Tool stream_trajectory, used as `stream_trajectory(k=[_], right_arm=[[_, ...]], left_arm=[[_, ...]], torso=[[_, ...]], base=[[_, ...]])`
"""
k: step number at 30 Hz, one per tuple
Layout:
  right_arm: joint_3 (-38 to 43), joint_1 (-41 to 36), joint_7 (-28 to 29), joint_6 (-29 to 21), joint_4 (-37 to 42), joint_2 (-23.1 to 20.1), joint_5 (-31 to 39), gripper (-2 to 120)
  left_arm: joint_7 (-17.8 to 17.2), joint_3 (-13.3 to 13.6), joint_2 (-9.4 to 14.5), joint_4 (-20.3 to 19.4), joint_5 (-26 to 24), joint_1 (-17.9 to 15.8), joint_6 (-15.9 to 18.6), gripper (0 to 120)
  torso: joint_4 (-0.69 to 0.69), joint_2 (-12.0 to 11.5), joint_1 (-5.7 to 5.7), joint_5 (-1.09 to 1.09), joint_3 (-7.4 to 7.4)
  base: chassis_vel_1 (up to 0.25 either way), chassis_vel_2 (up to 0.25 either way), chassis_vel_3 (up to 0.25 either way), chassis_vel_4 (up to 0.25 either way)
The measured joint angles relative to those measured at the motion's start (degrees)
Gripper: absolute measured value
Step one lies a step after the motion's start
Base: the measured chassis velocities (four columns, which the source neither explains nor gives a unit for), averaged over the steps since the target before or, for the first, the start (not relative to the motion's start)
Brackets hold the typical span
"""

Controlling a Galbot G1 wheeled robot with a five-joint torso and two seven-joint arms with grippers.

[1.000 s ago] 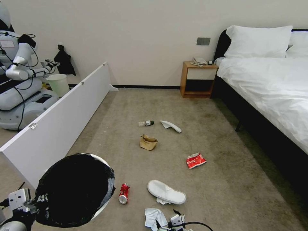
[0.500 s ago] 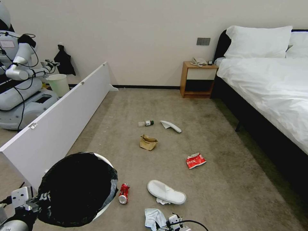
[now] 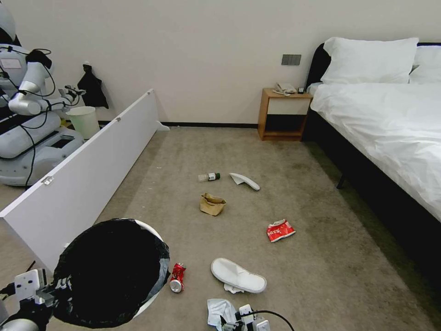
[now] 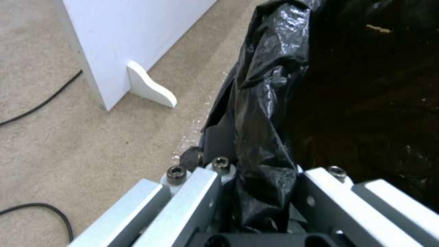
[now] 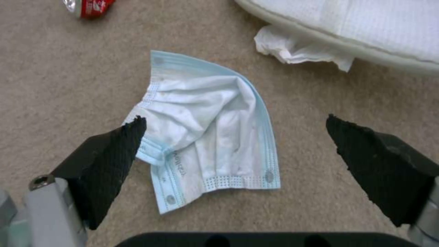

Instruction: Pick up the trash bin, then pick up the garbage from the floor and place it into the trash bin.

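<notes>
The trash bin [image 3: 110, 271], white with a black bag liner [image 4: 265, 103], hangs at the lower left of the head view. My left gripper [image 3: 48, 294] is shut on its rim and liner. My right gripper [image 5: 235, 125] is open just above a crumpled pale-blue face mask [image 5: 205, 137] lying on the carpet floor [image 3: 321, 257], one finger at each side of it. Other garbage lies around: a crushed red can [image 3: 177, 277], a white slipper [image 3: 238, 275] over a tissue [image 5: 297, 49], a red wrapper [image 3: 279, 230], a brown paper bag [image 3: 212, 204], a bottle [image 3: 209, 176] and a second slipper [image 3: 245, 180].
A long white board [image 3: 82, 179] stands on edge along the left. Behind it are another robot [image 3: 27, 115] and an unlined pale bin [image 3: 83, 120]. A bed [image 3: 390, 128] fills the right side, and a wooden nightstand [image 3: 284, 115] stands by the far wall. A cable [image 4: 41, 99] lies on the carpet.
My right gripper has sunk a little toward the mask. The held bin has shifted slightly to the right. The litter has not moved.
</notes>
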Motion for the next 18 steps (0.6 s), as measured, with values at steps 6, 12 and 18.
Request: stream_trajectory(k=[6, 12, 18], right_arm=[[-0.43, 1.05, -0.45, 0.09, -1.44, 0.39, -0.16, 100], [-1.18, 2.29, -0.58, -0.02, -2.63, 0.97, -0.24, 100], [-1.39, 3.28, -0.61, -0.13, -3.48, 1.47, -0.75, 100]], left_arm=[[-0.07, 0.72, -0.46, -0.04, 0.50, -0.29, 0.00, 3], [-0.09, 0.85, -0.81, -0.62, 0.59, -0.21, 0.00, 3], [-0.09, 0.60, -0.94, -1.44, 0.45, 0.13, 0.00, 3]], torso=[[-0.03, -0.01, 0.00, 0.00, 0.00], [-0.04, -0.02, 0.00, -0.10, 0.01], [0.00, -0.02, 0.00, -0.13, 0.01]], base=[[0.000, 0.000, 0.000, 0.000], [0.000, 0.000, 0.000, 0.000], [0.000, 0.000, 0.000, 0.000]])
